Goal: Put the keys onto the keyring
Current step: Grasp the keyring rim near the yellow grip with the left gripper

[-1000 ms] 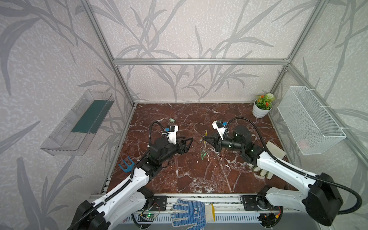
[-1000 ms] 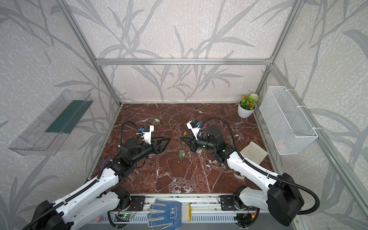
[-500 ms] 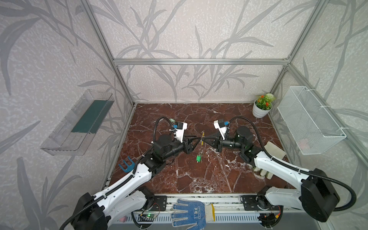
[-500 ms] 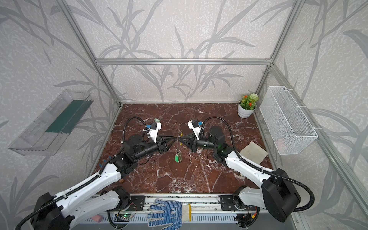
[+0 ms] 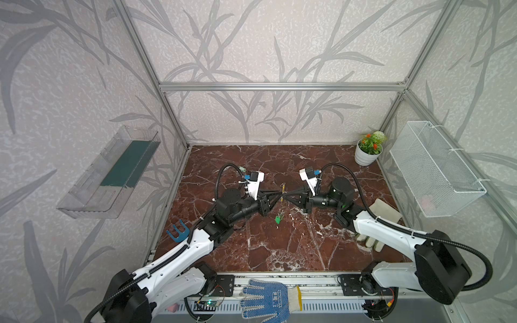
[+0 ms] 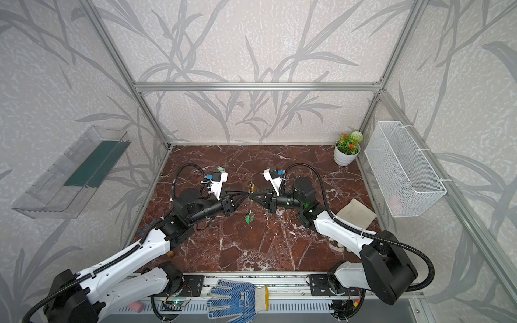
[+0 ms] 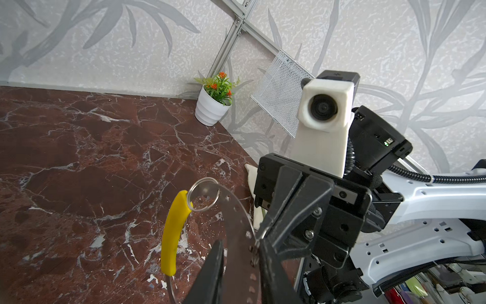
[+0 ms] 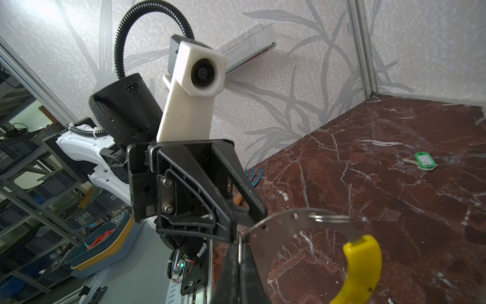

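Moved since a second ago: left gripper (image 5: 280, 195), in from the left to mid-table, now tip to tip with right gripper (image 5: 286, 197), and its jaws have narrowed. I log the rest as follows.

1. Keyring (image 7: 240, 231): aloft over mid-table, between both grippers. Yellow sleeve (image 7: 173, 231) on one arc; a small split ring (image 7: 203, 194) is looped on the band at the sleeve's end.
2. Right gripper: pressed together on the perforated band.
3. Left gripper: fingers either side of the same band, close against it; I cannot tell whether they pinch it.
4. Key (image 5: 277, 219): green, just below the keyring, apparently hanging from it.
5. Second key (image 8: 424, 161): green, flat on the table (image 5: 279, 251) toward the back, well apart from the keyring.
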`<control>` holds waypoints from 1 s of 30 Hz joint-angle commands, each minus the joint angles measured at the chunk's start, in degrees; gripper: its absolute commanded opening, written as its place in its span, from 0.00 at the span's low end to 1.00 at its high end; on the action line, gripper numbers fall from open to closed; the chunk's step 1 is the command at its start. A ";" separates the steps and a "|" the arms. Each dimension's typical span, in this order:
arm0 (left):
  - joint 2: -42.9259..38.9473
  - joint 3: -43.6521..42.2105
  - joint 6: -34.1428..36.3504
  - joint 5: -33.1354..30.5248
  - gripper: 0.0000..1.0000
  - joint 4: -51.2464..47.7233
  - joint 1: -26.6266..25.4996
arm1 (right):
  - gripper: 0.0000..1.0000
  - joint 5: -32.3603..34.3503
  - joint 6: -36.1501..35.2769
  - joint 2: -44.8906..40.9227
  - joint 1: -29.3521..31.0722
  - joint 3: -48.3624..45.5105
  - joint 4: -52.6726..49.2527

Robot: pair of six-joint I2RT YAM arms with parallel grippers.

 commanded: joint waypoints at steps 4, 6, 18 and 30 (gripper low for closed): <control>0.01 -0.89 -1.11 3.48 0.26 5.93 -0.58 | 0.00 -2.32 1.53 0.78 0.06 -0.16 5.26; 0.28 -0.80 -1.17 3.62 0.27 5.72 -0.51 | 0.00 -2.41 1.87 0.87 0.05 -0.41 6.01; 3.09 -0.09 -3.16 7.24 0.10 7.69 -0.56 | 0.00 -3.85 6.46 1.84 -1.27 -1.83 12.97; 2.03 0.01 -3.59 4.88 0.00 8.03 -0.65 | 0.12 -3.40 6.46 1.32 -1.59 -2.48 13.10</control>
